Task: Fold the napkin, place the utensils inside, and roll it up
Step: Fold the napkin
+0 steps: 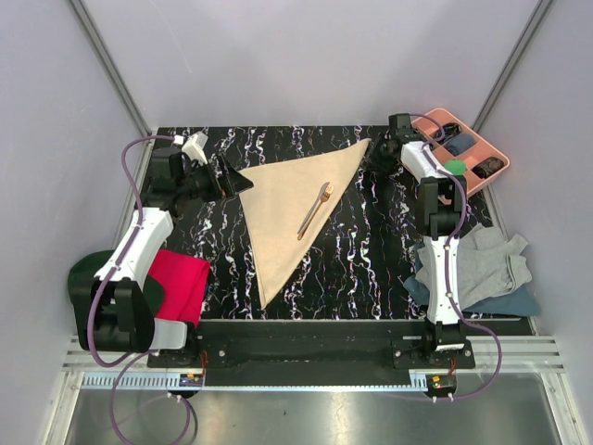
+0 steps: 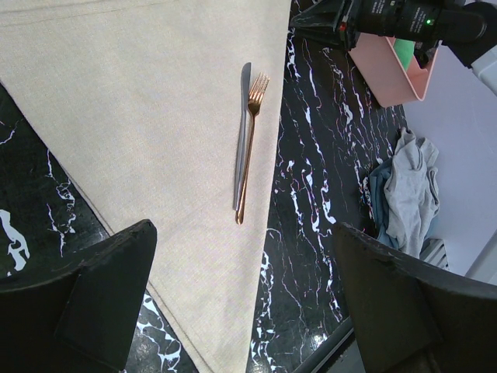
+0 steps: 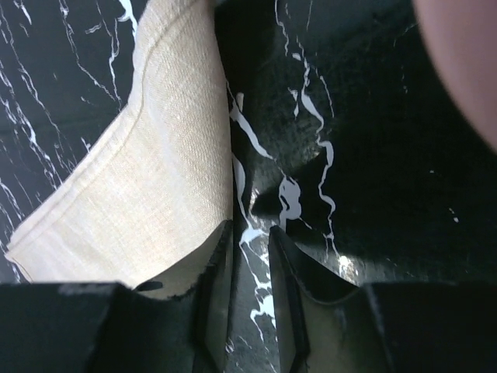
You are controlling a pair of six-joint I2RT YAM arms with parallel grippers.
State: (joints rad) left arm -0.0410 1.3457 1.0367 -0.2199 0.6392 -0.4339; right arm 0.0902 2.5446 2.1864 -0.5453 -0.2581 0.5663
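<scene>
The beige napkin (image 1: 292, 209) lies folded into a triangle on the black marbled table (image 1: 371, 241), one point towards the near edge. The utensils (image 1: 314, 210), a bronze fork (image 2: 248, 148) and a knife (image 2: 241, 132), lie side by side on the napkin (image 2: 140, 116) near its right edge. My left gripper (image 1: 239, 181) hovers at the napkin's left corner, wide open and holding nothing (image 2: 245, 241). My right gripper (image 1: 378, 153) is low at the far right corner. Its jaws (image 3: 250, 229) stand slightly apart with only table between them, and the napkin corner (image 3: 155, 179) lies beside the left finger.
A pink tray (image 1: 445, 116) with dark items stands at the far right corner, just behind the right arm. Grey and blue cloths (image 1: 477, 269) are piled at the right edge. A red cloth (image 1: 181, 278) and a dark green one (image 1: 88, 269) lie at the near left.
</scene>
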